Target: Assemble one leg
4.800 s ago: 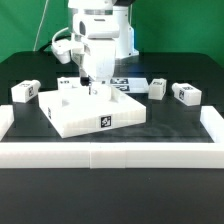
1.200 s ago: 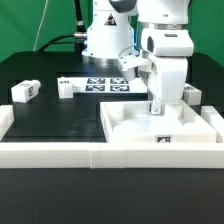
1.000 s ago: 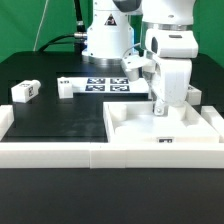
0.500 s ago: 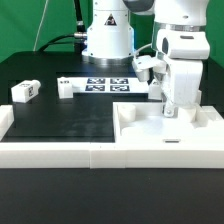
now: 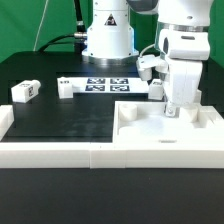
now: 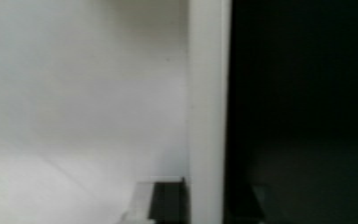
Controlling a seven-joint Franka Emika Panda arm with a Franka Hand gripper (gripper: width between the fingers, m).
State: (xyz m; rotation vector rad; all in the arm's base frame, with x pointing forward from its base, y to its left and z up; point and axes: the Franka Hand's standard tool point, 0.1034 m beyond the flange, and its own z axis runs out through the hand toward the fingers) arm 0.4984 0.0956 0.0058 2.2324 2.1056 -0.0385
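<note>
Leg (image 5: 25, 90) lay loose on the black table (image 5: 70, 120), well apart from the panel (image 5: 140, 126), off toward the exterior view's left. The gripper (image 5: 172, 110) stood down at the panel's far rim, probably to position that base before fetching the leg. Its fingers clamped the rim.

gripper (image 5: 172, 112) down at panel (image 5: 140, 135), clamped | leg (image 5: 25, 90) at exterior view's left

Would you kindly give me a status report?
Gripper low on the panel, jaws clamped. Leg at exterior view's left, ungripped. Another leg and the marker board lie between.
</note>
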